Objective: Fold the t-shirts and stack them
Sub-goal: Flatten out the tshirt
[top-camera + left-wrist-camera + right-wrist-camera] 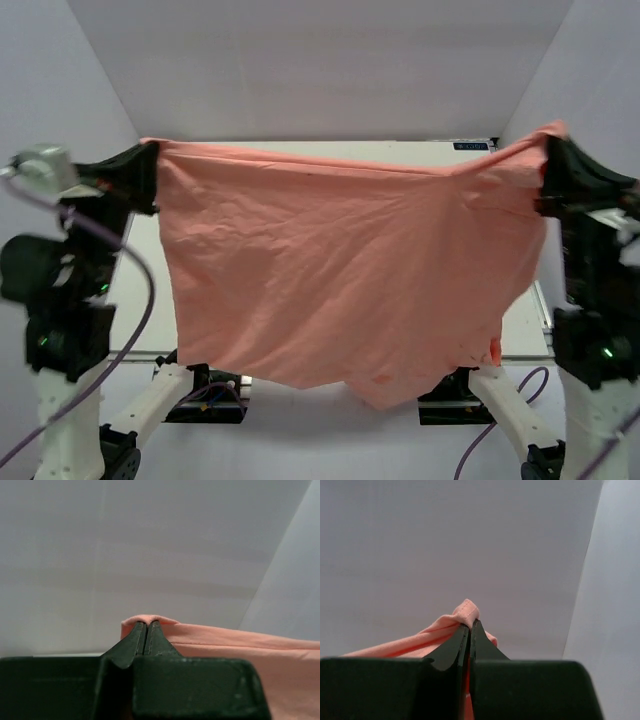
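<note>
T-shirt (340,270) hangs (stretched wide) pinched in left fingers (131,642) and right fingers (454,649).

L arm (60,320) & R arm (595,330): black upper segs w/ small green LEDs (42,341), white lower links (150,398). Purple cable (143,310) loops off L arm, grey cam box (40,162) at its wrist. Fingers (132,642) matte black, wedge-shaped, thin tips.

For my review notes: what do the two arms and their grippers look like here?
The left arm and right arm have white lower links, black upper housings with small green lights, and trailing purple cables. The left gripper and right gripper are matte black with tapered wedge fingers.
</note>
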